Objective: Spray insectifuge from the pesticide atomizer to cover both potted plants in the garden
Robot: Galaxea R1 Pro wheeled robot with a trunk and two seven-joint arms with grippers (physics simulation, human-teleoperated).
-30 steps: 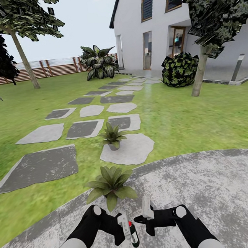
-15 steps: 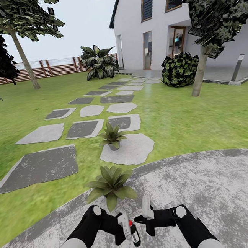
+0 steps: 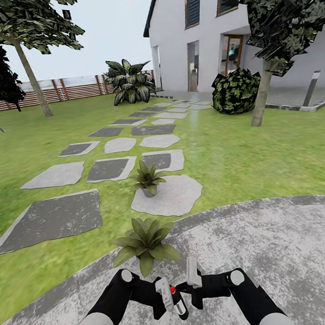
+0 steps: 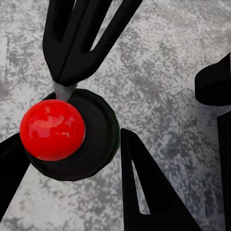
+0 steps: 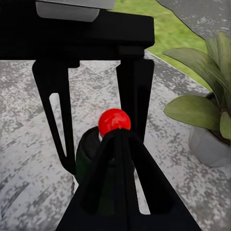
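Left gripper (image 3: 167, 297) held the spray bottle (image 3: 176, 302), jaws clamped round it, over the paved patio (image 3: 273, 251). Since a second earlier the bottle had tilted, its red top toward the right gripper (image 3: 192, 283), jaws narrow and empty. Likely readying a press. Near plant (image 3: 143, 241) just ahead, second plant (image 3: 147, 178) beyond.

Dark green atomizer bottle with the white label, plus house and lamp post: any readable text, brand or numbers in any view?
None readable.
The white label on the small dark green atomizer bottle with the red ball top, between the left gripper's fingers: too small and blurred in the head view; the wrist views show it from the top.
White house: no sign or number visible.
Grey lamp post: no marking legible.
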